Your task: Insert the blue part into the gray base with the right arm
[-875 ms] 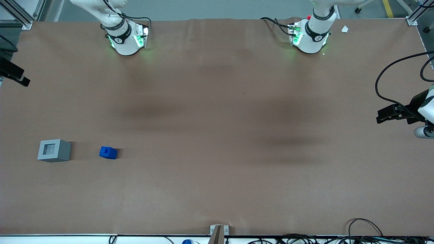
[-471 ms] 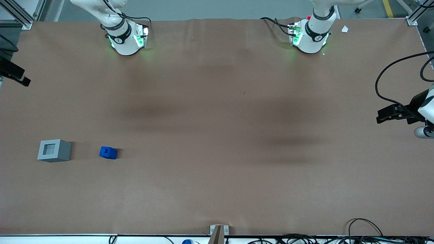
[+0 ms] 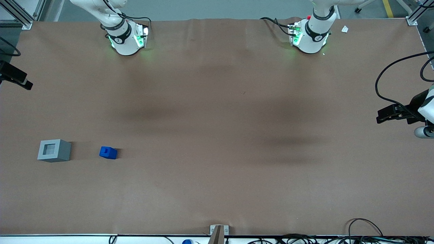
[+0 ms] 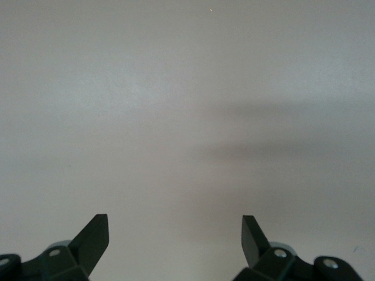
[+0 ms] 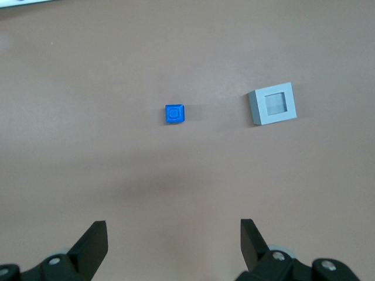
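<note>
The gray base (image 3: 54,150) is a light-grey cube resting on the brown table with its square recess facing up. The blue part (image 3: 108,153) sits a short gap beside it, toward the parked arm's end, stud up. Neither touches the other. My right gripper (image 3: 23,82) hangs at the working arm's edge of the table, farther from the front camera than both blocks. In the right wrist view the gripper (image 5: 174,234) is open and empty, well above the blue part (image 5: 174,113) and the gray base (image 5: 272,103).
Both arm bases (image 3: 127,39) stand along the table edge farthest from the front camera. A small bracket (image 3: 218,230) and loose cables (image 3: 366,234) lie at the nearest edge. A white scrap (image 3: 344,29) lies by the parked arm's base.
My right gripper has shifted slightly nearer to the front camera. Both blocks are where they were.
</note>
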You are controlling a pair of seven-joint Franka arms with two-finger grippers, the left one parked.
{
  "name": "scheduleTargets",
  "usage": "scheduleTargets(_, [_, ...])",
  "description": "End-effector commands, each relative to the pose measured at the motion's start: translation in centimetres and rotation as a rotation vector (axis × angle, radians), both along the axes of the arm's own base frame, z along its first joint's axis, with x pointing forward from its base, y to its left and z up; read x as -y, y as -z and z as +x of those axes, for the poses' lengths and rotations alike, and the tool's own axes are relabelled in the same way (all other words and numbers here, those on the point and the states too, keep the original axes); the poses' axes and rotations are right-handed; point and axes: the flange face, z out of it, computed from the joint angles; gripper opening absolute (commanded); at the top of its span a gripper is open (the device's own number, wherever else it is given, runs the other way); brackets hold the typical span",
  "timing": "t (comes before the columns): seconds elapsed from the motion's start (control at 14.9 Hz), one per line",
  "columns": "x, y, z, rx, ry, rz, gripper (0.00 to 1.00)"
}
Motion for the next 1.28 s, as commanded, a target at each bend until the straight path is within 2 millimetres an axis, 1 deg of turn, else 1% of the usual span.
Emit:
scheduleTargets(0.0, [0.0, 0.1, 0.3, 0.011, -0.097, 0.001, 1.00])
scheduleTargets(0.07, [0.2, 0.9, 0.8, 0.005, -0.100, 0.005, 1.00])
scheduleTargets(0.13, [0.4, 2.4, 1.8, 0.005, -0.096, 0.019, 1.00])
scheduleTargets(0.27, [0.5, 3.8, 2.7, 0.030, -0.091, 0.010, 1.00])
scheduleTargets(0.34, [0.3, 5.0, 3.5, 0.020, -0.088, 0.001, 1.00])
scheduleTargets(0.4, [0.7, 6.1, 4.2, 0.008, -0.082, 0.002, 1.00])
scheduleTargets(0.61, [1.0, 9.2, 6.3, -0.003, -0.082, -0.006, 1.00])
scheduleTargets(0.81, [1.2, 13.8, 8.9, -0.020, -0.089, -0.031, 1.00])
scheduleTargets(0.94, [0.5, 17.5, 10.4, -0.051, -0.089, -0.036, 1.00])
scheduleTargets(1.08, [0.3, 21.3, 11.7, -0.086, -0.060, -0.028, 1.00])
scheduleTargets(1.21, [0.2, 23.2, 12.6, -0.082, -0.045, -0.029, 1.00])
